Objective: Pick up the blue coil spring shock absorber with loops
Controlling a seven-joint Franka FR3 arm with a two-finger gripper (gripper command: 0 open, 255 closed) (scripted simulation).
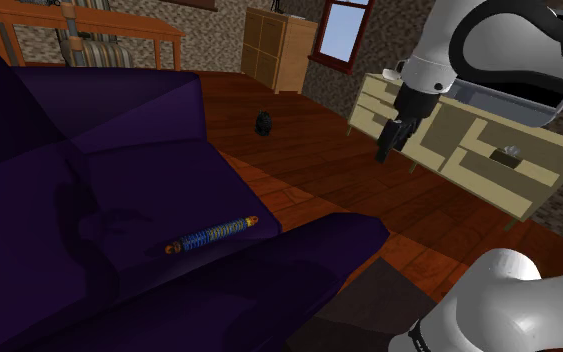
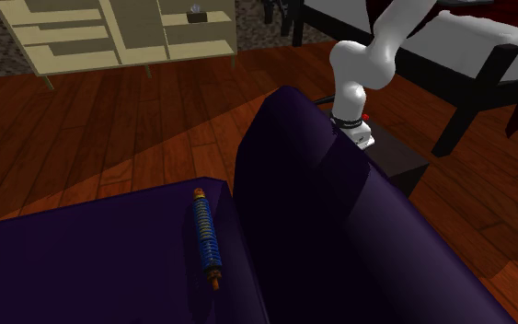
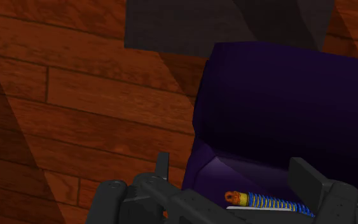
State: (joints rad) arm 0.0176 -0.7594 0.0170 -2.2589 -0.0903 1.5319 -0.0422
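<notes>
The blue coil spring shock absorber (image 1: 212, 234) lies flat on the seat of the purple sofa (image 1: 29, 200), alongside what appears to be the sofa's armrest. It has an orange loop at each end. The gripper (image 1: 383, 153) hangs well clear of the sofa above the wooden floor (image 1: 309, 165), with its fingers (image 3: 163, 167) apart and holding nothing.

Dim interior light. The wooden floor (image 1: 309, 150) carries broad angular shadows, with a lit wedge beside the purple sofa (image 1: 29, 200), whose folds sink almost to black. My white arm (image 1: 489, 300) takes the brightest highlights; the window (image 1: 344, 30) glows pale blue. Wrist view: diagonal shadow bands cross the boards
</notes>
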